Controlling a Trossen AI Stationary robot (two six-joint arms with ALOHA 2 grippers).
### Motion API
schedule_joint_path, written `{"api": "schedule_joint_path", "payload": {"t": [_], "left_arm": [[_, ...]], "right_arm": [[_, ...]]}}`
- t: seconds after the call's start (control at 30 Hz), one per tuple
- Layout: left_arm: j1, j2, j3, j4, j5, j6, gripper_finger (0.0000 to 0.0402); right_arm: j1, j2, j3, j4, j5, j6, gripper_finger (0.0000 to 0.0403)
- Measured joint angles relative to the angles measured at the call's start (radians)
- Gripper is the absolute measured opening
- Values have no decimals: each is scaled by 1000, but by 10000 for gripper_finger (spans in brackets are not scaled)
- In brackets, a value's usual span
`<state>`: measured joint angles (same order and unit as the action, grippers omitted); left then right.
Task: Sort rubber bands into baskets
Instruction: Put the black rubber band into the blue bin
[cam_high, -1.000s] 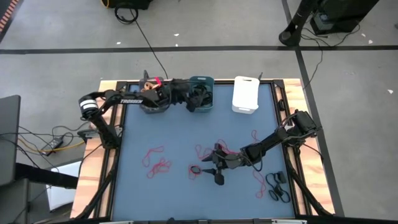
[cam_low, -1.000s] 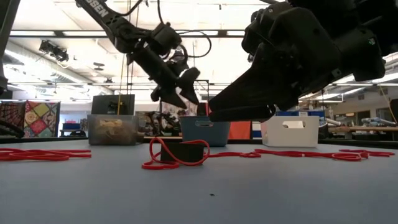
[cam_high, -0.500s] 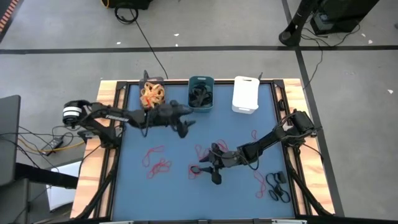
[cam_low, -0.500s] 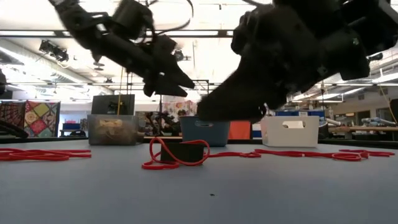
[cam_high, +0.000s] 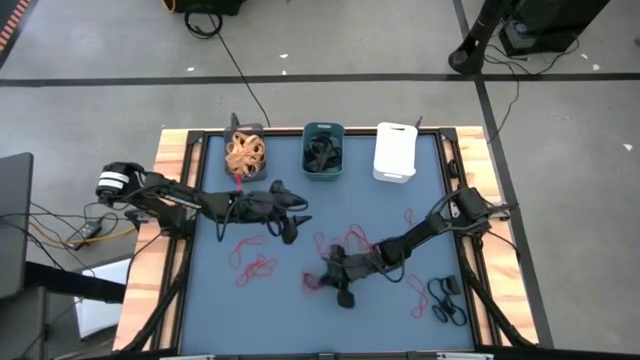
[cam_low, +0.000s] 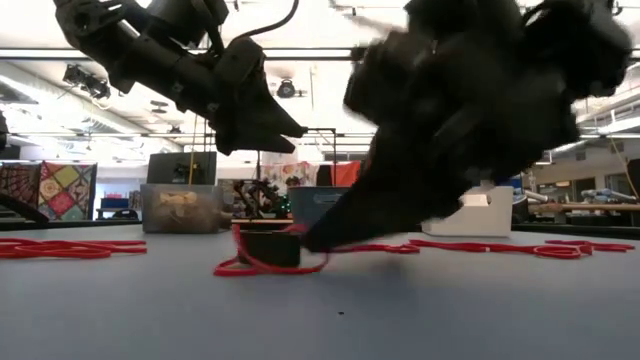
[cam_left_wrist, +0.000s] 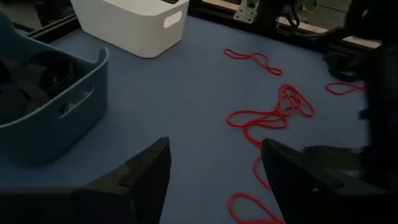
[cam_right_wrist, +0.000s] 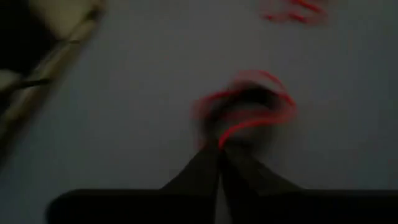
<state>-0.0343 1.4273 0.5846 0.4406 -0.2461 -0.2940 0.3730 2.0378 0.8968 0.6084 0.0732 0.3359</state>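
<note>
Right claw pinched together on red band (wrist view only); left claw agape, empty.

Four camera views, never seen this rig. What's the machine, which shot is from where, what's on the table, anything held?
It is a robot with two dark arms at a blue table, sorting rubber bands into baskets. One picture looks straight down, one looks level across the tabletop, and two come from cameras on the wrists.

At the far edge stand the dark grey basket with tan bands, the teal basket with black bands, and the white basket. Red bands lie loose on the table, black ones near the right edge.

The left pincer hovers open and empty. The right pincer is down at the table, shut on a red band.
</note>
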Motion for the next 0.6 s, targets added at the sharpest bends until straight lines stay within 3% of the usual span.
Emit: {"api": "schedule_joint_path", "payload": {"t": [0.07, 0.13, 0.23, 0.33, 0.5, 0.6], "left_arm": [[-1, 0, 0, 4, 0, -5, 252], [-2, 0, 0, 2, 0, -17, 252], [-3, 0, 0, -9, 0, -25, 252], [-9, 0, 0, -10, -1, -25, 252], [-14, 0, 0, -7, -5, -25, 252], [-14, 0, 0, -5, -14, -26, 252]], "right_arm": [[14, -50, 3, 3, 9, -49, 11], [29, -118, 0, -22, 112, -64, 15], [38, -201, 0, -173, 285, -69, 55], [44, -236, -3, -286, 392, -44, 107], [50, -209, -3, -256, 380, -27, 191], [50, -166, -3, -179, 262, -41, 219]]}}
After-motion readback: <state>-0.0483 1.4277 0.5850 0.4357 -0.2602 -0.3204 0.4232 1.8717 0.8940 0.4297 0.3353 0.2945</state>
